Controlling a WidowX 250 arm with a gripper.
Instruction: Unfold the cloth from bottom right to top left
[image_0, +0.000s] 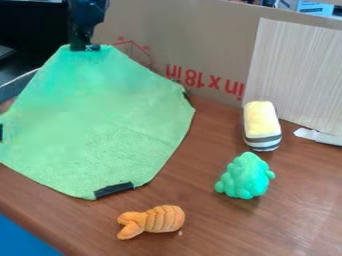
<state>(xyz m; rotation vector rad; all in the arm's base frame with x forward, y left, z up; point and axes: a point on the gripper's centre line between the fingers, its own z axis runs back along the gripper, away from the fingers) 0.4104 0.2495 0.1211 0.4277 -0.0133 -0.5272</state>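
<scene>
At the upper left, my gripper (85, 47) is shut on the top edge of the green cloth (100, 120). The cloth hangs down from it and spreads wide over the left side of the table, its lower part lying on the wood. Dark patches mark its bottom edge, left edge and right edge.
An orange plush toy (153, 220) lies in front of the cloth's bottom edge. To the right are a green bumpy toy (246, 176) and a yellow toy with striped sides (262, 125) on the brown table (207, 225). A cardboard wall (194, 35) stands behind.
</scene>
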